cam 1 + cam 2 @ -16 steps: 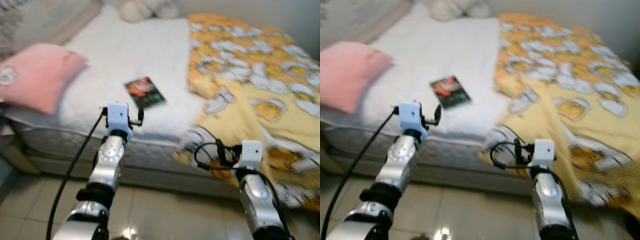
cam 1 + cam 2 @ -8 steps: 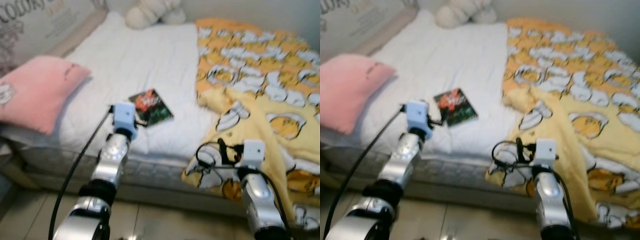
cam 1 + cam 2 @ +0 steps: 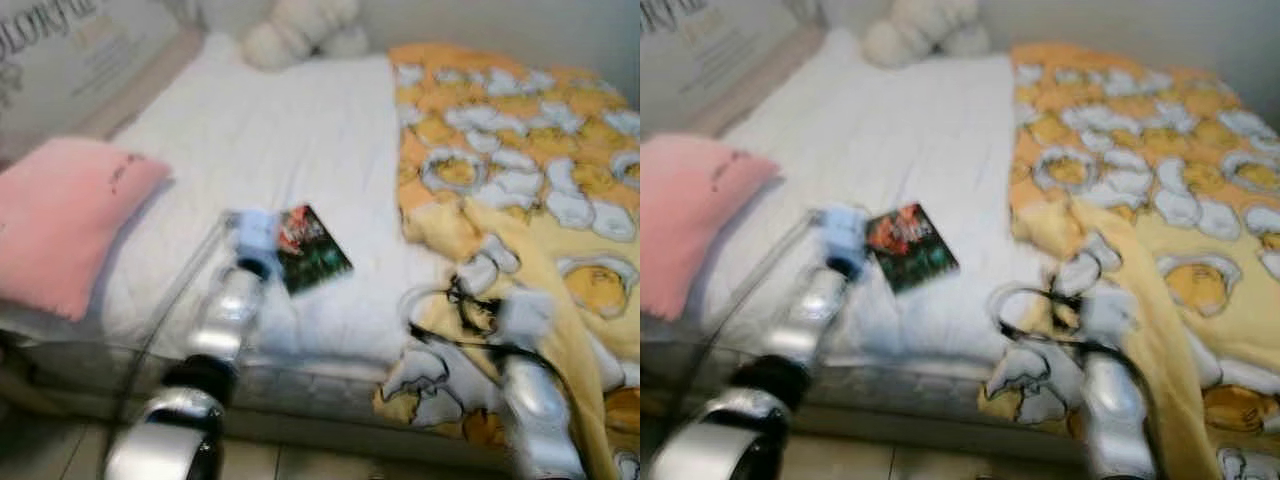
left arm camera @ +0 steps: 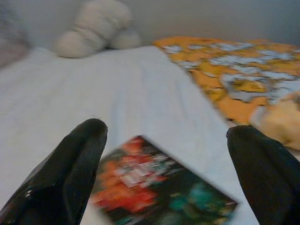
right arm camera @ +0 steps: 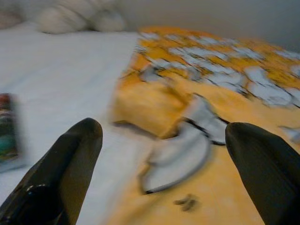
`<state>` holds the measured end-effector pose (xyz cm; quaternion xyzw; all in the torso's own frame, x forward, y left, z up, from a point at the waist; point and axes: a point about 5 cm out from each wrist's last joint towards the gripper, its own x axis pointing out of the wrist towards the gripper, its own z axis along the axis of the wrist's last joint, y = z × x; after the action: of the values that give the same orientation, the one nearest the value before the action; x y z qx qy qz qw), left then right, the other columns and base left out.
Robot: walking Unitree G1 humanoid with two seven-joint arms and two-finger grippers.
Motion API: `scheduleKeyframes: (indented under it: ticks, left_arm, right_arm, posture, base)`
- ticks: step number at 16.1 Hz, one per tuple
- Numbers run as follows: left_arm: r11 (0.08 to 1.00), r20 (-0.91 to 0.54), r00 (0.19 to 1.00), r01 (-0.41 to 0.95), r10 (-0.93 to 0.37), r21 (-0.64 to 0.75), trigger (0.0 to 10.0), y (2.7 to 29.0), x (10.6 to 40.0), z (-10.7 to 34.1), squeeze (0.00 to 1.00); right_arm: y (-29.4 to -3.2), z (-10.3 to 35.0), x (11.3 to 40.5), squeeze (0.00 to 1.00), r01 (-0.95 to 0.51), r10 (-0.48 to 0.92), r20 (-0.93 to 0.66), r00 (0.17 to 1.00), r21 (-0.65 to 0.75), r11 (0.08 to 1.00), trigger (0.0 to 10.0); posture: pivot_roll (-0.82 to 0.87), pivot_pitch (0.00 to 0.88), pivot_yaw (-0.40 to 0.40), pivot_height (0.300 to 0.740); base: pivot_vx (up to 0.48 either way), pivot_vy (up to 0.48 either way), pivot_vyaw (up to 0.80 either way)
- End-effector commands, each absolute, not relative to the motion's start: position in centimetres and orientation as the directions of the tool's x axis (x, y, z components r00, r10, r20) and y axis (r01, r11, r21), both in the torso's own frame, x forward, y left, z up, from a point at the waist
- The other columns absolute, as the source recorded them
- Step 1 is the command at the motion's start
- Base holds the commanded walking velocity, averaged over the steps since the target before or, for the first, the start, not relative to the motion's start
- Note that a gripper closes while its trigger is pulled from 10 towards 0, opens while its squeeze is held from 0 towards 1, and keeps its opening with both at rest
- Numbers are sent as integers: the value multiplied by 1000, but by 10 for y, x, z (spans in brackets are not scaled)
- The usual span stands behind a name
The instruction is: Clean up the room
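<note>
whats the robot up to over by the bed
The robot stands at the bed's edge. Its left pincer is open, aimed at the dark book with a red-and-green cover lying flat on the white sheet. Nothing is gripped yet. The right pincer, also open, points at the rumpled yellow patterned blanket.

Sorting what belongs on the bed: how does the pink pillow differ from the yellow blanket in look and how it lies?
The pink pillow is plain pink apart from a small mark, while the yellow blanket carries a white and orange print. The pillow is plump and compact at the bed's left edge; the blanket is spread and rumpled across the right side, a fold hanging over the front edge. Both rest on the white sheet.
</note>
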<state>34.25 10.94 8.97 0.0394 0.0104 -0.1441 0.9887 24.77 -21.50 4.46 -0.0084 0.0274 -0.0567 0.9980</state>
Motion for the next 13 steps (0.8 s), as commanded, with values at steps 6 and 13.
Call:
scheduleKeyframes:
  ticks: [6,13]
  left_arm:
    - [946,-392,862,309,-322,-97,10000,94,338,47,0]
    - [988,-401,905,109,-144,-108,10000,95,336,40,0]
  right_arm:
    - [-230,44,214,0,97,-103,-116,988,-55,994,10000]
    - [-237,32,138,0,-79,59,-331,942,-48,996,10000]
  posture:
    - [-78,0,-52,740]
    - [-192,118,-106,740]
  base:
    - [160,0,0]
    - [0,0,0]
